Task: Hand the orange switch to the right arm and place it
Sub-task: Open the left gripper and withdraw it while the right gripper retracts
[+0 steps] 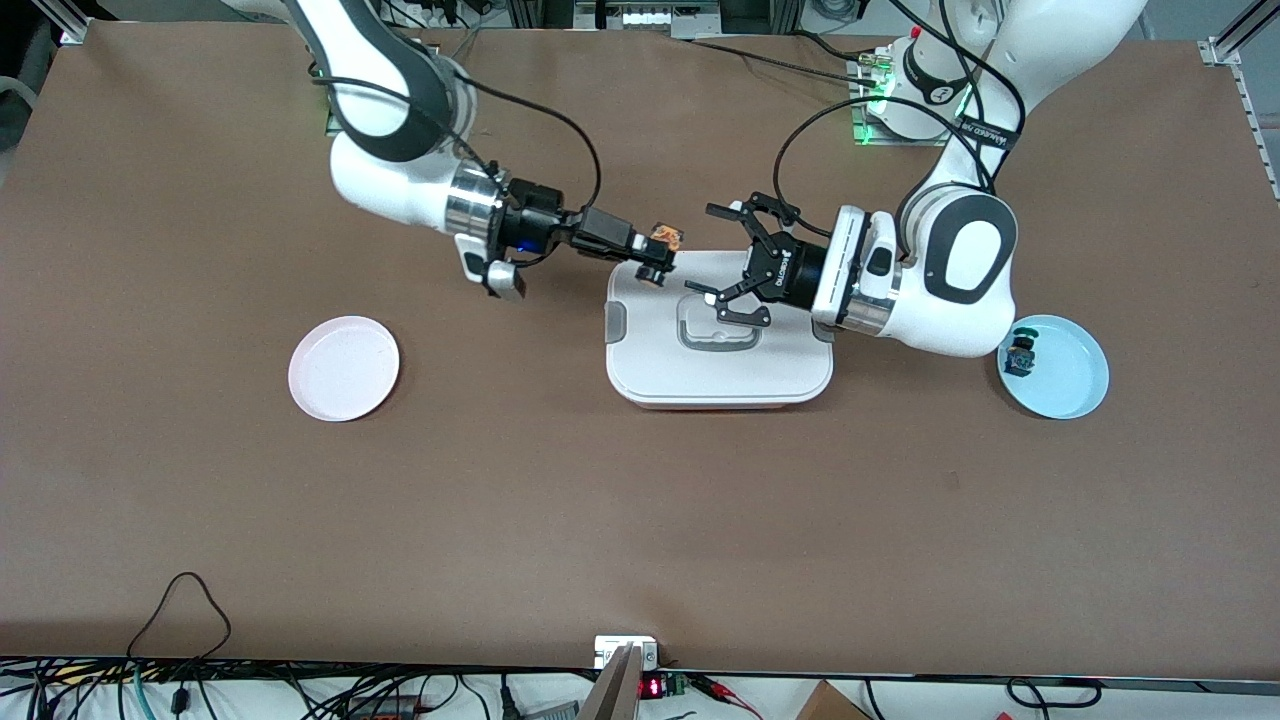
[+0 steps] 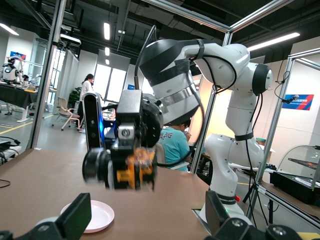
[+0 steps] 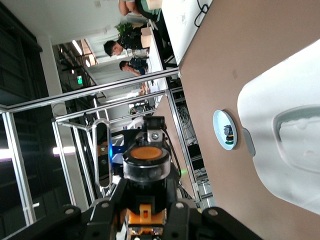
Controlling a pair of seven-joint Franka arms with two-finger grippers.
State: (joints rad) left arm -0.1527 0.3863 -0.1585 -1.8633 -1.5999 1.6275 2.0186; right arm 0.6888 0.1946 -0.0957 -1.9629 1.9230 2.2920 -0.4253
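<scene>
**Orange switch now in the right arm's grip, over the white box**

The brown worktop [image 1: 640,520] carries a white lidded box [image 1: 720,375] at its middle, a pink plate [image 1: 343,368] toward the right arm's end and a pale blue plate [image 1: 1070,375] toward the left arm's end. On the blue plate lies a green-capped switch [image 1: 1021,352].

The right arm [image 1: 400,150] reaches in from its base, and the right gripper [image 1: 662,252] hangs over the corner of the box lid nearest that arm's base, its slim jaws closed on the orange switch [image 1: 664,238]. The left gripper [image 1: 728,262] hovers over the lid just beside it, jaws spread wide and holding nothing, a clear gap between its fingers and the switch.

What could go wrong: the switch is tiny and pinched by narrow jaws, so a fast swing toward a plate could twist it or let it slip onto the lid. The two grippers are close; if the right arm moves off while the left is this near, the open linkage fingers could clip the switch. The pink plate looks the likely target, though that is only a judgement.

The switch itself, in the right wrist view, shows a round orange cap [image 3: 146,152] on a black body, with an orange and brassy base below
</scene>
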